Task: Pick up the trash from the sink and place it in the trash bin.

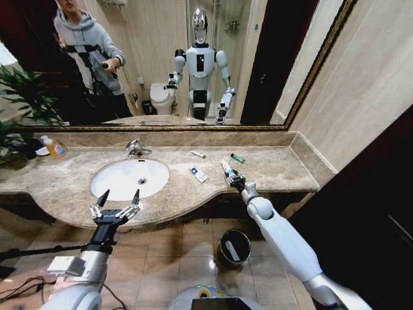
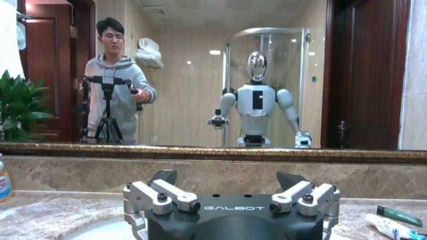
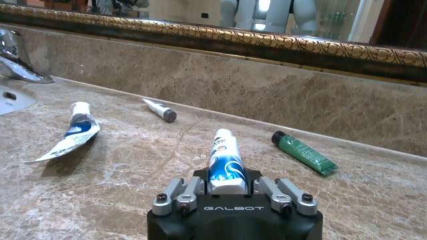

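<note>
My right gripper (image 1: 233,179) (image 3: 227,186) is closing on a white tube with blue print (image 3: 225,160); its cap end points toward the mirror over the marble counter. Another white tube with blue print (image 1: 199,174) (image 3: 75,132) lies flattened right of the sink (image 1: 106,187). A small white tube (image 1: 198,154) (image 3: 159,109) and a green tube (image 1: 238,157) (image 3: 304,153) lie near the back wall. My left gripper (image 1: 119,199) (image 2: 227,186) hangs open at the counter's front edge, before the basin. The black trash bin (image 1: 233,248) stands on the floor below the counter.
A chrome faucet (image 1: 135,148) (image 3: 16,60) rises behind the basin. An orange-yellow bottle (image 1: 55,148) stands far left beside a plant (image 1: 19,103). The mirror (image 1: 161,58) spans the back wall. Bare marble lies between the tubes; tiled floor surrounds the bin.
</note>
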